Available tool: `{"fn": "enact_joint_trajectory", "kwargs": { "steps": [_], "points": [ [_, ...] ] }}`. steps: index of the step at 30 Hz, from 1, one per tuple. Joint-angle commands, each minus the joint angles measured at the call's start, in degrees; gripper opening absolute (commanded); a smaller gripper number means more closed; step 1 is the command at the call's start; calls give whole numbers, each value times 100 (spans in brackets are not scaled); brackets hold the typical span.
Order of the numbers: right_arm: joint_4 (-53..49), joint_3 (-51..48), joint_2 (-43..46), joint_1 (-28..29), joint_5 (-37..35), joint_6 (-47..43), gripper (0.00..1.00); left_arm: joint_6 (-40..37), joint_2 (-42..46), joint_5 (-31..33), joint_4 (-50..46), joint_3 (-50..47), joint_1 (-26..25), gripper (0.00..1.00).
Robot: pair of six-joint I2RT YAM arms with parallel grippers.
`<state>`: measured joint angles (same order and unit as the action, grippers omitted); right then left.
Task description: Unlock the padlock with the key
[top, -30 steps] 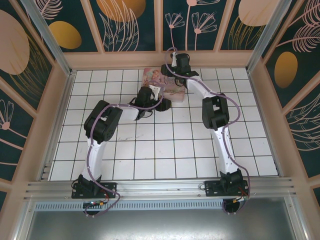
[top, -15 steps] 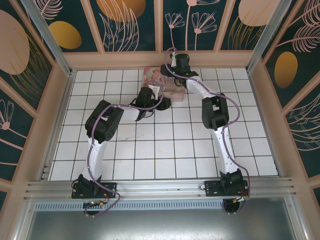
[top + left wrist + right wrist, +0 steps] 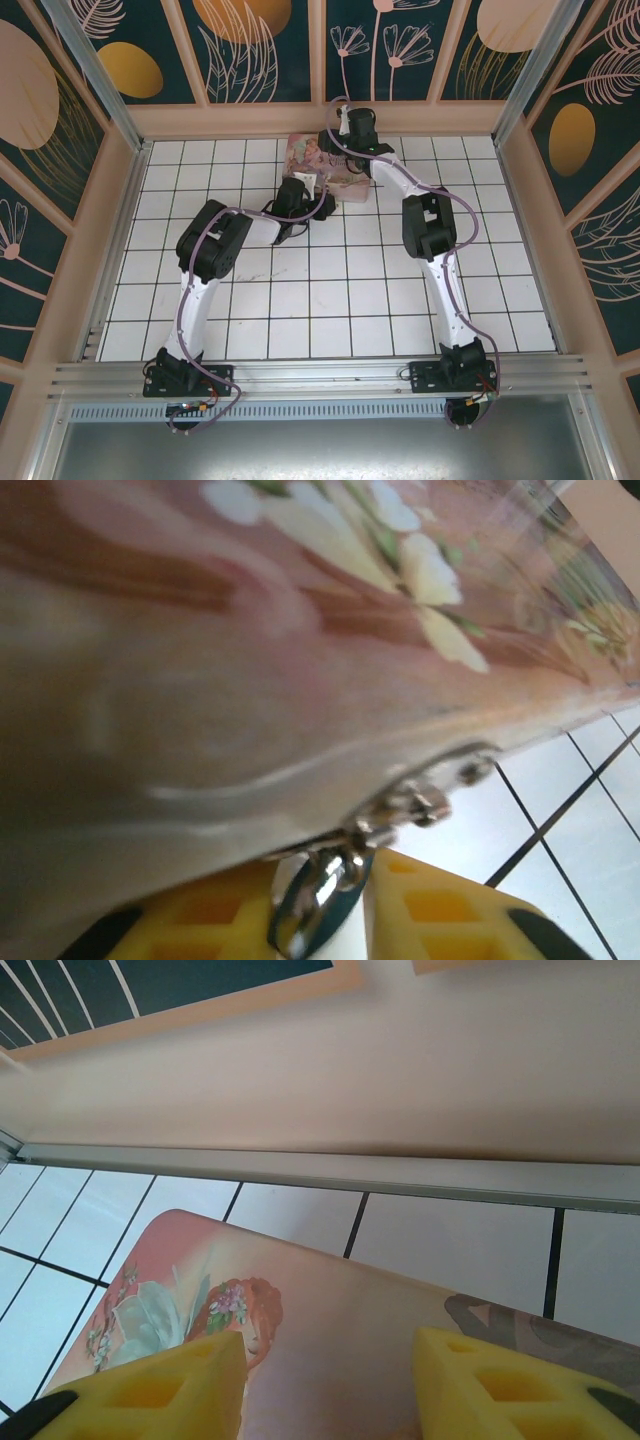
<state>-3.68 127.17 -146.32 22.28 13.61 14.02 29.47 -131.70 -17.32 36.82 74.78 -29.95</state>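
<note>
The padlock (image 3: 318, 900), small, shiny and bluish-grey, hangs from the metal hasp (image 3: 425, 800) on the front of the pink illustrated tin box (image 3: 250, 630). My left gripper (image 3: 325, 885) sits just below the box's front edge, its yellow fingers (image 3: 440, 910) drawn in on either side of the padlock and still closing. From above, the left gripper (image 3: 318, 192) is at the box's (image 3: 315, 158) near side. My right gripper (image 3: 325, 1370) hovers open over the box lid (image 3: 340, 1310) near the back wall, nothing between its fingers. The key is out of view.
The box stands on the white tiled floor (image 3: 330, 290) close to the back wall (image 3: 400, 1080). Peach-framed side walls (image 3: 100, 230) enclose the floor. Both arms reach in over the middle tiles toward the box.
The left gripper's fingers have closed in around the padlock, and the left arm has edged slightly toward the box. The right gripper stays over the lid.
</note>
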Motion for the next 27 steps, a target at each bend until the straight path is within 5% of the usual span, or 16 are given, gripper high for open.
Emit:
{"fn": "enact_joint_trajectory", "kwargs": {
  "steps": [1, 7, 13, 27],
  "points": [
    [-937, -327, -511, 111, 267, 206, 47, 23, -58, 1, 264, 224, 9, 20],
    [-959, -354, -371, 114, 340, 211, 47, 91, 45, -108, 247, 200, 7, 1],
    [-536, -1149, 500, 108, 318, 309, 47, 181, 469, -210, 69, -88, 15, 0],
    [1818, -5929, 4057, 356, 311, 1046, 50, 1074, 1681, -426, -327, -1366, 7, 0]
  ]
}}
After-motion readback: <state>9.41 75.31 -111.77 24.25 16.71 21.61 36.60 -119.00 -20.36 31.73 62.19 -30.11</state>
